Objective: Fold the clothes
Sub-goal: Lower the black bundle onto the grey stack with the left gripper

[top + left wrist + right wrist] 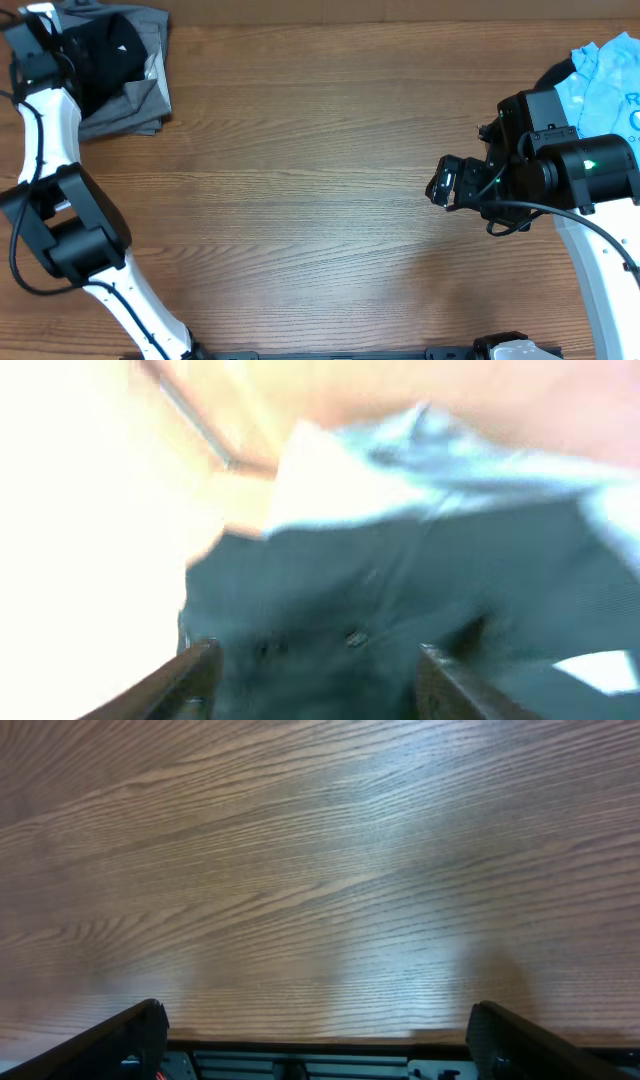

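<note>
The clothes lie in two places. At the far left corner a folded black shirt [112, 52] rests on folded grey trousers [135, 105]. My left gripper [320, 675] hangs right over that stack, its fingers [195, 672] apart with blurred dark fabric [400, 580] under and between them and nothing pinched. In the overhead view the left gripper [62, 42] sits at the stack's left edge. A light blue T-shirt [605, 85] lies crumpled at the far right, partly under the right arm. My right gripper [442, 183] is open over bare wood [320, 870], holding nothing.
The wooden table [320, 200] spreads between the two arms. A pale strip and a thin bar [195, 420] show beyond the stack in the blurred left wrist view. The right arm's dark base parts [300, 1065] lie along the bottom of its view.
</note>
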Robot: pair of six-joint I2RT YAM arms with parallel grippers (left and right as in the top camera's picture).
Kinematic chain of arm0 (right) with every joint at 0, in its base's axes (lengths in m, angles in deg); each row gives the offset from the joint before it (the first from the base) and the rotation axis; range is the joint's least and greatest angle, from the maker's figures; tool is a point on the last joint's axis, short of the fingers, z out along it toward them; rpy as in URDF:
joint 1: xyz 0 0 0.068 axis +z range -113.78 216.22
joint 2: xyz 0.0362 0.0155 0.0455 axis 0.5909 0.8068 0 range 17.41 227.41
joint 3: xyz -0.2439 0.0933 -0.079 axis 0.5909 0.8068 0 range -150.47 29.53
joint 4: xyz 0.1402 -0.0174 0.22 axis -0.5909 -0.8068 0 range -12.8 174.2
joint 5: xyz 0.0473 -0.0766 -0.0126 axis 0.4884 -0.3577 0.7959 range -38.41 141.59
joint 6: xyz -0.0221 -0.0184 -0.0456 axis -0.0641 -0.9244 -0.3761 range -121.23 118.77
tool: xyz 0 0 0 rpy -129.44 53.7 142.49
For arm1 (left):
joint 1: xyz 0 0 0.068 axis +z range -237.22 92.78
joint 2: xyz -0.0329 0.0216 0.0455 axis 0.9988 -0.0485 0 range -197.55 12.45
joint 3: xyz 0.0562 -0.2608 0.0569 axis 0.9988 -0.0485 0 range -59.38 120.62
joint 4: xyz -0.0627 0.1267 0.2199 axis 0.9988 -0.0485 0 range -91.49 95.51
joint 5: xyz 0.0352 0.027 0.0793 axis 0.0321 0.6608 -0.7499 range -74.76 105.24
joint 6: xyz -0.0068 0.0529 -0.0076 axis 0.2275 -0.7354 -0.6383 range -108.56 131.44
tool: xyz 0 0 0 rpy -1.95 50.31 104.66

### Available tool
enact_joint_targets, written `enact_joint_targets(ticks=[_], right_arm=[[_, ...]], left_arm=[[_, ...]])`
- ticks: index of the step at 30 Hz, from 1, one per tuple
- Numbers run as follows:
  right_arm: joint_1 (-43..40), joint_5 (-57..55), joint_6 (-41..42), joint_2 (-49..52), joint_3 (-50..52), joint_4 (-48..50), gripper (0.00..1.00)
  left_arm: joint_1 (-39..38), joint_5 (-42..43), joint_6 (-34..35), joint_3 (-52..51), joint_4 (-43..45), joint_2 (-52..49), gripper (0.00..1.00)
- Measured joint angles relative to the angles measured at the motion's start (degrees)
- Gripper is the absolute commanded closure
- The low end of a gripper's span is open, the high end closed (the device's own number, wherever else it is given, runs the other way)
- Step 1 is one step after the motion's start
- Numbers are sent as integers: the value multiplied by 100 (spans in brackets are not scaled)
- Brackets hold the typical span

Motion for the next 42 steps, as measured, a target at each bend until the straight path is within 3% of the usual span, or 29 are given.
enact_joint_targets(ticks=[12,17,21,25,26,28,33,42], right_arm=[[0,-52,-2,0,0,7,0],[0,-70,-2,0,0,2,0],[2,-72,-2,0,0,0,0],[0,-70,-2,0,0,2,0],[0,-72,-2,0,0,4,0],[0,-74,0,0,0,7,0],[0,-109,0,0,0,50,0],[2,-114,-7,0,0,-195,0]], left_arm=[[-389,678,363,76,107,44,32],[-426,726,437,79,186,-511,19],[-424,732,496,79,74,-940,15],[-459,750,503,98,-74,-975,10],[-479,750,503,98,-111,-957,0],[-511,750,516,98,-197,-914,0],[-750,809,584,79,-481,-431,0],[-1294,789,782,105,-623,1545,2]])
